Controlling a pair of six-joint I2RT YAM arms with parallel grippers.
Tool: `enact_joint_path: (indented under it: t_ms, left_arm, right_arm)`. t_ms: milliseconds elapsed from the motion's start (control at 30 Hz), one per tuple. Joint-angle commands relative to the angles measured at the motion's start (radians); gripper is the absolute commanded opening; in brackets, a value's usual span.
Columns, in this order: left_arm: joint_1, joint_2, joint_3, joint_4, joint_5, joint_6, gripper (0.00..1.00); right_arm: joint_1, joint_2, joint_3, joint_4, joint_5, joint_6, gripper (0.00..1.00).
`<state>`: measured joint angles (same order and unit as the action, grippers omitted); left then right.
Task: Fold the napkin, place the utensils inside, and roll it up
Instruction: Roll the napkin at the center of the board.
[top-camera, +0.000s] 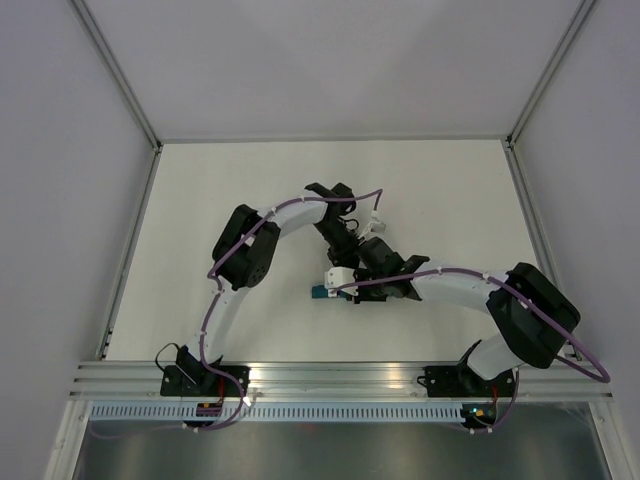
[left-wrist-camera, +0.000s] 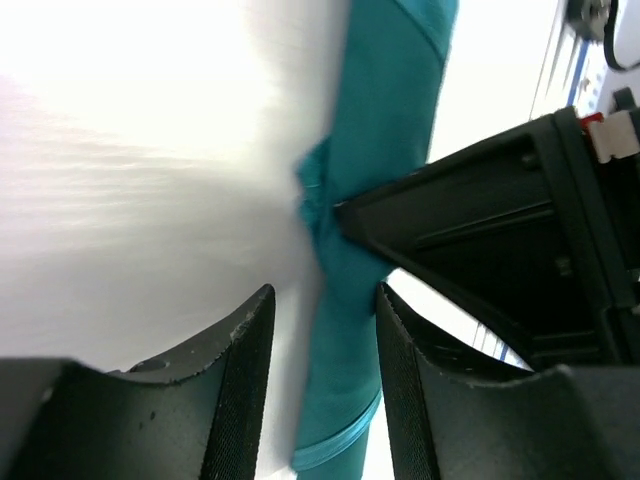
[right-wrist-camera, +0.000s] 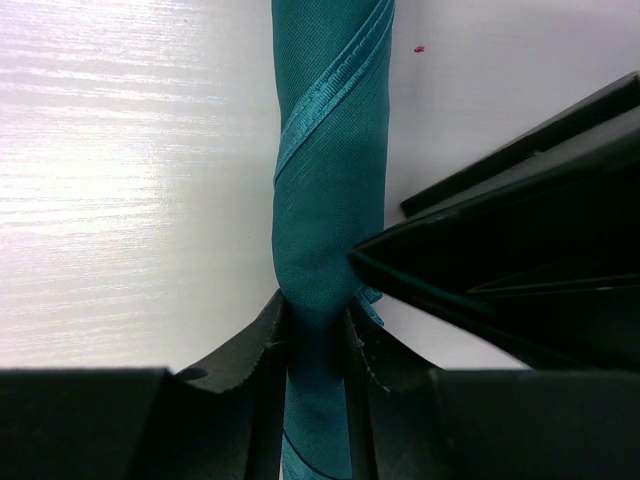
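The teal napkin (right-wrist-camera: 330, 150) lies on the white table as a tight, narrow roll with a stitched hem spiralling round it. In the top view only a short end of the napkin (top-camera: 320, 293) shows beside the arms. My right gripper (right-wrist-camera: 315, 315) is shut on the roll, its fingers pinching the cloth. My left gripper (left-wrist-camera: 325, 300) is open, and the napkin (left-wrist-camera: 390, 90) runs between its spread fingers. The two grippers meet at the table's middle, the left gripper (top-camera: 350, 258) just behind the right gripper (top-camera: 358, 290). No dark blue utensil shows in any view.
The white table (top-camera: 200, 220) has metal-framed walls at the left, right and back. An aluminium rail (top-camera: 330, 375) carrying both arm bases runs along the near edge. The left gripper's black finger (right-wrist-camera: 500, 260) crosses the right wrist view close to the roll.
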<state>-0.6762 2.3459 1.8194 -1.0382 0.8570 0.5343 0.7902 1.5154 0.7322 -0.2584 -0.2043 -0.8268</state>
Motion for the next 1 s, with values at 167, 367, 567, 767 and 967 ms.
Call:
enact_joint_path:
  t_ms: [167, 367, 567, 767, 967]
  left_arm:
    - [0.119, 0.015, 0.112, 0.055, -0.01, -0.155, 0.51]
    - [0.217, -0.049, 0.124, 0.119, -0.058, -0.26, 0.51]
    - [0.317, -0.121, 0.121, 0.13, -0.096, -0.326, 0.51]
    - [0.375, -0.189, 0.075, 0.127, -0.134, -0.347, 0.51]
    - [0.398, -0.295, 0.029, 0.116, -0.151, -0.347, 0.51]
  right_arm:
    - [0.006, 0.069, 0.006, -0.071, 0.005, 0.038, 0.27]
    - [-0.045, 0.161, 0.068, -0.077, 0.0, 0.127, 0.27]
    - [-0.114, 0.265, 0.211, -0.146, 0.0, 0.281, 0.27]
    - [-0.169, 0.38, 0.366, -0.186, -0.07, 0.432, 0.27]
    - [-0.233, 0.52, 0.476, -0.197, -0.089, 0.56, 0.27]
